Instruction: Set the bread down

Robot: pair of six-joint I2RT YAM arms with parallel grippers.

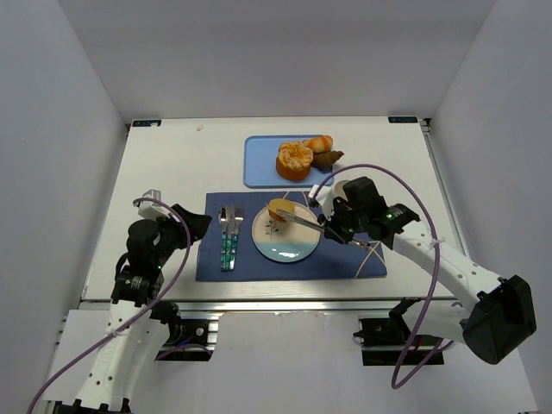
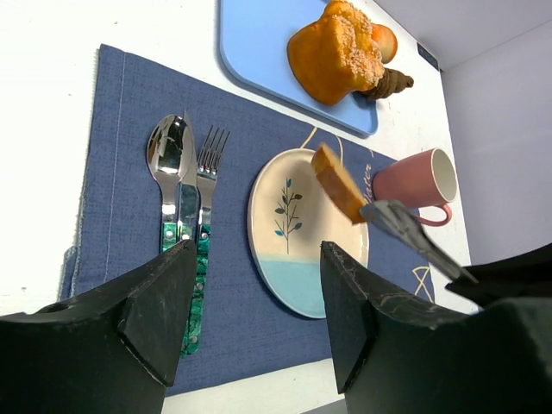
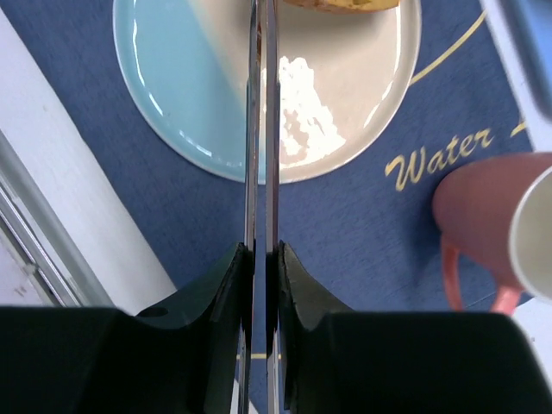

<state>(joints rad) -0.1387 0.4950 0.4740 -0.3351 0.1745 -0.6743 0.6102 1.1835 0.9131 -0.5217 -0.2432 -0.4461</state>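
Top view: your right gripper point(image 1: 332, 226) clamps the tongs point(image 1: 304, 222), which pinch the bread point(image 1: 281, 210) over the plate's point(image 1: 289, 252) far side.
Left wrist: left gripper point(image 2: 259, 259) spread, empty, short of the plate point(image 2: 297, 280); bread point(image 2: 338, 183) tilted, so level it.
Right wrist: tongs point(image 3: 262, 129) pressed together; release low over the plate point(image 3: 172, 95).

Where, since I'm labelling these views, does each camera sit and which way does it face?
Top external: above and behind the bases, looking down on the table; left arm and right arm both show.
Left wrist: above the placemat's left edge, facing the plate and bread; its open jaws frame the bottom.
Right wrist: looking steeply down along the tongs onto the plate; its jaws shut on them.
Both wrist views share plate, bread and mug.
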